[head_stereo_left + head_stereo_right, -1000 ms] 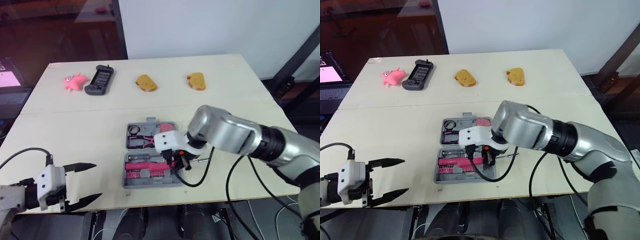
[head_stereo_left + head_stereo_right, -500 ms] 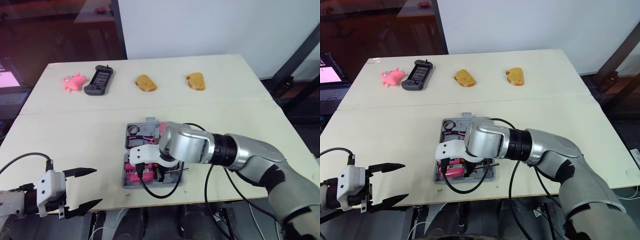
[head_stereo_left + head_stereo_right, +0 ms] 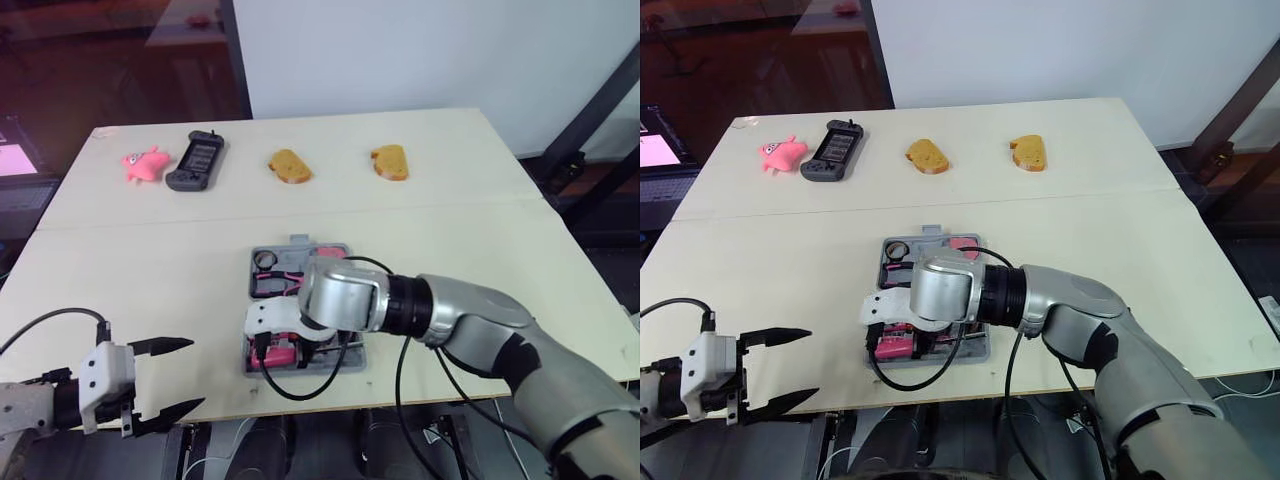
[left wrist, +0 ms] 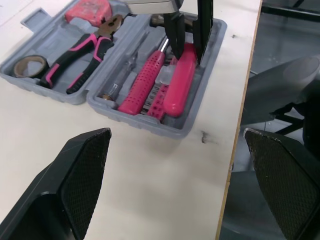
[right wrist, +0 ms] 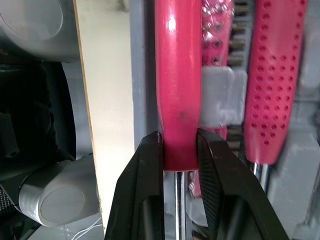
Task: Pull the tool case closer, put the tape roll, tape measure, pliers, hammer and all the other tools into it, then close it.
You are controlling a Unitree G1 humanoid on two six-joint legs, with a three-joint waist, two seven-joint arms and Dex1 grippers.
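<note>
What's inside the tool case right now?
Tape roll, pliers, tape measure, dotted pink-handled hammer, and a smooth pink handle in the right gripper. Slots beneath that gripper are covered.

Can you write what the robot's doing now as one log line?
right gripper: shut on pink screwdriver, in tool case | left gripper: open, at table near edge | tool case: open

One table [image 3: 450,200]. One open case [image 4: 165,127] near the front edge. Inside the case: one tape roll [image 4: 27,65], one pliers [image 4: 82,52], one red tape measure [image 4: 90,9]. Two pink tools with handles too: one smooth screwdriver [image 4: 181,82], one dotted hammer [image 4: 142,82]. Along the back edge: two bits of bread, left slice [image 3: 291,165] and right slice [image 3: 390,161], one pink toy [image 3: 145,163], one dark gamepad [image 3: 196,160].
</note>
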